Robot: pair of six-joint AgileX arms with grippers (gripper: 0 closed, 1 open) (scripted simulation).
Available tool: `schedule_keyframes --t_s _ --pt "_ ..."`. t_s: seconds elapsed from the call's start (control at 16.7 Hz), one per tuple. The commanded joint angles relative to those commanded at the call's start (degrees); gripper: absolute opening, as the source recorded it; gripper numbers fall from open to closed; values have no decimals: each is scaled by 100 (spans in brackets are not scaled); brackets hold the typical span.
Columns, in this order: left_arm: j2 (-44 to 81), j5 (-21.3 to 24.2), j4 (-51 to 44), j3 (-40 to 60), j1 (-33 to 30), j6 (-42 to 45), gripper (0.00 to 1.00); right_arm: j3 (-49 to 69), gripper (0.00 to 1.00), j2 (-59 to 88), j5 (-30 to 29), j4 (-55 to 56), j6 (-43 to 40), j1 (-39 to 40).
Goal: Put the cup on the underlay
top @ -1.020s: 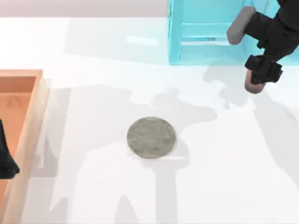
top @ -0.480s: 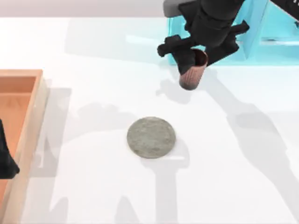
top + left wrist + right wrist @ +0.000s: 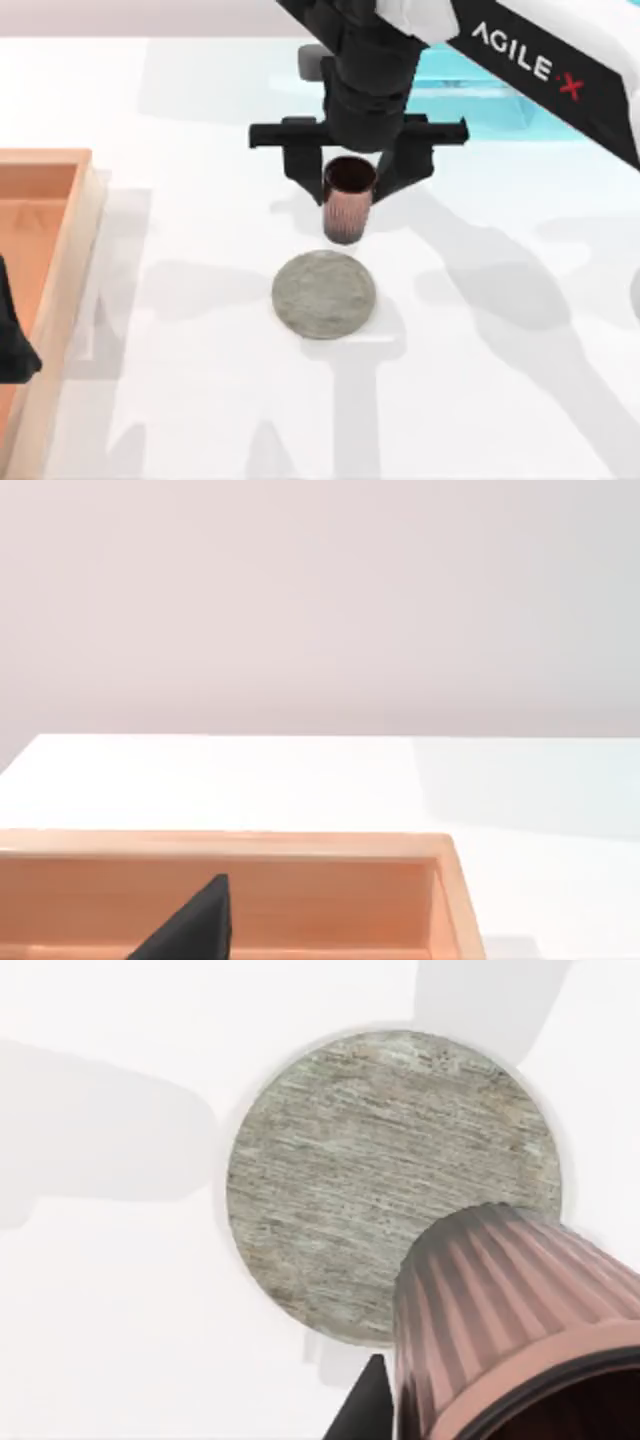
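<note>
White tabletop all round, and my right pincer (image 3: 347,190) is clamped on the small reddish-brown ribbed cup (image 3: 346,208), held upright in the air just past the far edge of the flat grey speckled underlay disc (image 3: 324,293), so it's a short hop toward me.

cup (image 3: 347,205): rim side is sitting tucked under the right gripper (image 3: 349,180), rim getting cropped in the right wrist view | orange wooden tray (image 3: 40,260): running off the top view's left edge | left gripper (image 3: 12,340): only a dark sliver is peeking in, fingers impossible to make out
</note>
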State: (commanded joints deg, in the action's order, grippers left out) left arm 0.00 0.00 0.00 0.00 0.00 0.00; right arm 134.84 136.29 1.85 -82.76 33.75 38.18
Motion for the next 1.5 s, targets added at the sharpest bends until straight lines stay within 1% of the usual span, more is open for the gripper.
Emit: schedule_keyframes --t_s 0.18,0.36,0.78,1.26,1.5 --pt "0 0 0 0 0 0 100 50 0 199 -77 -36 549 158" --pt "0 0 0 0 0 0 100 13 0 240 -118 -13 783 212" --pt "0 0 0 0 0 0 100 -78 0 230 -113 82 796 181" --pt "0 0 0 0 0 0 100 -1386 0 234 -116 1375 804 215" --pt "0 0 0 0 0 0 100 -1479 0 232 -119 1470 800 223"
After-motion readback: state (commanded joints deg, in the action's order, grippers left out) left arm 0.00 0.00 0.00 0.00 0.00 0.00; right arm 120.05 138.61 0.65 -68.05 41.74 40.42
